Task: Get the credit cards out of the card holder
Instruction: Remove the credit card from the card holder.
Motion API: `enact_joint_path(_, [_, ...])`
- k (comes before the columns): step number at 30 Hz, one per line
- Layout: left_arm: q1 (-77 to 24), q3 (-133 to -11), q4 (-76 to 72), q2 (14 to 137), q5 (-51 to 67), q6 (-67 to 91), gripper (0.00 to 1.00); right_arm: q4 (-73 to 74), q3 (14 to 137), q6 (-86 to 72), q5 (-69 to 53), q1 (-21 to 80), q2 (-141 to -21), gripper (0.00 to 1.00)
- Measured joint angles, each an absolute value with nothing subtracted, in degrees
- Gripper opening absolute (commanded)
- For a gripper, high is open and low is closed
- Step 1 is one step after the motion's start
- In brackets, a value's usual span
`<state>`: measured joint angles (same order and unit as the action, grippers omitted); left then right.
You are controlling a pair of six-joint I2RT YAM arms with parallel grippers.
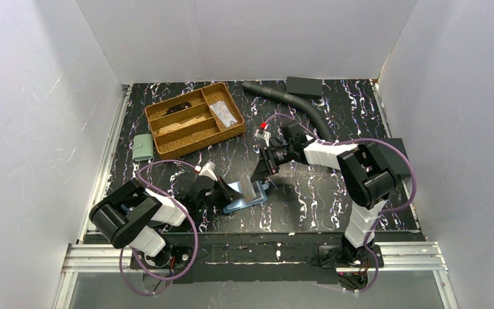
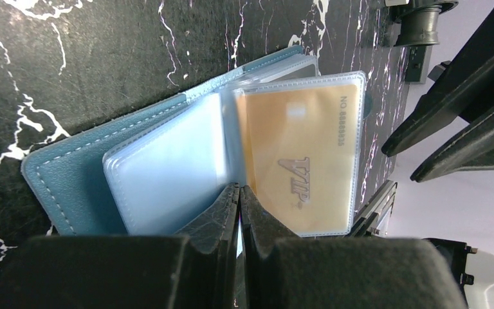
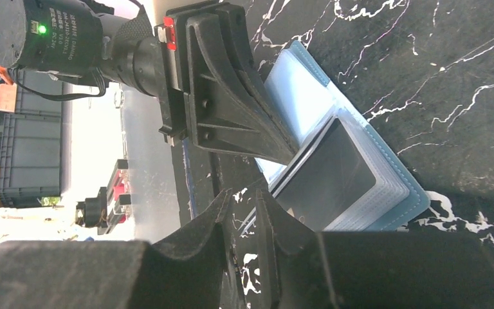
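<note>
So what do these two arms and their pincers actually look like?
The left arm and right arm are alike: chunky white shells between round black joints, each trailing a looping purple cable. The left pincer and right pincer are matte black, with two tapering wedge-shaped fingers.

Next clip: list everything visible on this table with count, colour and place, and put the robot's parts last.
card holder: one, teal-blue, lying open at near centre, clear sleeves fanned up
gold card: one, gold, marked VIP, inside a clear sleeve of the card holder
tray: one, brown, divided, far left, a few small items inside
pouch: one, pale green, just left of the tray
hose: one, black, ribbed, far centre
flat boxes: two, black, one at the far edge and one at the right edge
table: one, black with white marbling
left pincer: one, black, shut on a sleeve of the card holder
right pincer: one, black, narrowly apart at the card holder's edge
</note>
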<state>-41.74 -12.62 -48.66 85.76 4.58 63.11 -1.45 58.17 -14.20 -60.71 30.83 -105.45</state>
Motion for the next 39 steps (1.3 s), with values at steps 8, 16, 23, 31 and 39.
enact_joint_path(8, [-41.7, -12.6, -49.3, 86.2, 4.8, 63.1, 0.04, -1.3, 58.2, -14.3, -61.1, 31.7, -105.5, 0.29])
enact_joint_path(16, [-41.7, -12.6, -49.6, 86.4, 4.9, 63.1, 0.04, 0.9, 58.2, -12.9, -60.2, 32.4, -106.3, 0.3])
enact_joint_path(23, [-41.7, -12.6, -49.8, 86.5, 5.0, 63.1, 0.04, 3.1, 58.3, -11.8, -58.9, 32.6, -106.7, 0.31])
enact_joint_path(31, [-41.7, -12.6, -50.0, 86.6, 5.0, 63.1, 0.04, 4.7, 58.5, -10.9, -56.8, 32.7, -107.5, 0.36])
enact_joint_path(39, [-41.4, -12.6, -50.2, 86.6, 5.7, 63.1, 0.16, 6.2, 58.8, -9.6, -57.8, 34.5, -109.1, 0.26])
